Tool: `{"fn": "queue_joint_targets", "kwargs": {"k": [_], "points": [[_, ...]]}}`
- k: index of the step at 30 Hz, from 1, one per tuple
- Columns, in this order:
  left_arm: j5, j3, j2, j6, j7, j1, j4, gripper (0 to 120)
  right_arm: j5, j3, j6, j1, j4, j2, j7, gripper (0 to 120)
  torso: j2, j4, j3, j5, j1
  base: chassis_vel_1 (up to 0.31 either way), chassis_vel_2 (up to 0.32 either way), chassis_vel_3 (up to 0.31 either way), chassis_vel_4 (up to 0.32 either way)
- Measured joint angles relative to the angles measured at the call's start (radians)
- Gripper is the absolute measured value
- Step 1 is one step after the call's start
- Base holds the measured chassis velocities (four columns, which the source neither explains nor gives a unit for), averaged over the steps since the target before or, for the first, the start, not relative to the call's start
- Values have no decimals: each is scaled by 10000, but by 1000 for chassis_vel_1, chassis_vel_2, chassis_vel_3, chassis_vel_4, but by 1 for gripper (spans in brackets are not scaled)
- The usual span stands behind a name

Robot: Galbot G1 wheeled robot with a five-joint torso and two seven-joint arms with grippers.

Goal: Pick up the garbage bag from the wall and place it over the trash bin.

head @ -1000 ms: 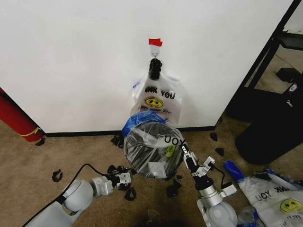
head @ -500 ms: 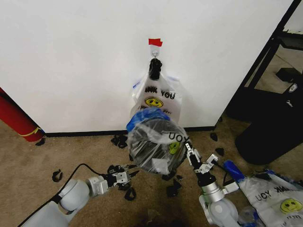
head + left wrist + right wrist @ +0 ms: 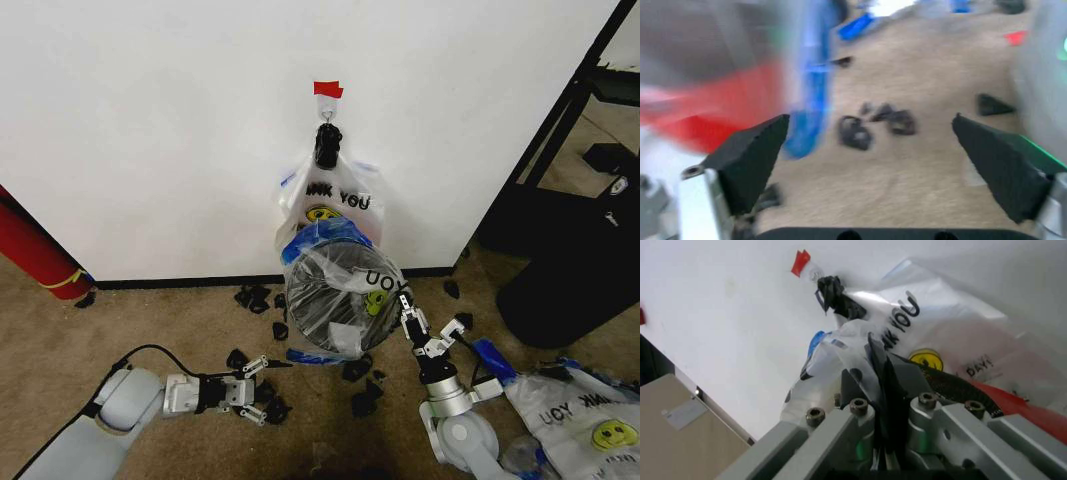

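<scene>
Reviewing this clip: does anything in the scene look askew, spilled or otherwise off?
Yes. The trash bin is tipped toward the camera, mouth showing, not upright, with the garbage bag half draped over it. The right gripper pinches the bag's film. Dark scraps litter the carpet. The left gripper is open, low beside them.

The trash bin [image 3: 335, 310] is tilting before the wall [image 3: 180, 130], below hanging bags [image 3: 335, 205], between the left claw [image 3: 262, 388] and right claw [image 3: 408, 312].

black scraps [image 3: 362, 402] between arms, carpet [image 3: 180, 320] leftward open
</scene>
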Motion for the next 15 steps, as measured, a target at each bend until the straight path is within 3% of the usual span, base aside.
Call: {"fn": "queue_joint_targets", "kwargs": {"k": [1, 3, 4, 6, 10, 11, 13, 15], "points": [[-77, -128, -19, 78, -294, 35, -32, 100, -24, 20, 14, 5, -22, -3, -32, 1, 0, 0, 0, 0, 0, 0, 0, 0, 0], [-696, -486, -116, 739, -2484, 273, -381, 100, -115, 98, 78, 10, -110, -18, -180, 1, 0, 1, 0, 2, 0, 0, 0, 0, 0], [-696, -486, -116, 739, -2484, 273, -381, 100, -115, 98, 78, 10, -110, -18, -180, 1, 0, 1, 0, 2, 0, 0, 0, 0, 0], [-1613, -818, -402, 1822, -4232, 540, -1161, 100, -302, 196, 179, 9, -212, -32, -374, 1, 0, 0, 0, 2, 0, 0, 0, 0, 0], [-3107, -1349, -887, 3502, -4544, 828, -2379, 100, -906, 370, 436, 64, -380, -65, -619, 1, 0, 1, -1, 3, 0, 0, 0, 0, 0], [-3107, -1349, -887, 3502, -4544, 828, -2379, 100, -906, 370, 436, 64, -380, -65, -619, 1, 0, 1, -1, 3, 0, 0, 0, 0, 0], [-4121, -1234, -880, 4602, -4800, 954, -3001, 100, -1150, 432, 549, 93, -414, -97, -760, 1, 0, 2, 0, 2, 0, 0, 0, 0, 0], [-5133, -751, -848, 5967, -5902, 1032, -3760, 100, -1369, 444, 660, 95, -414, -107, -882, 1, 0, 0, -1, 3, 0, 0, 0, 0, 0]]}}
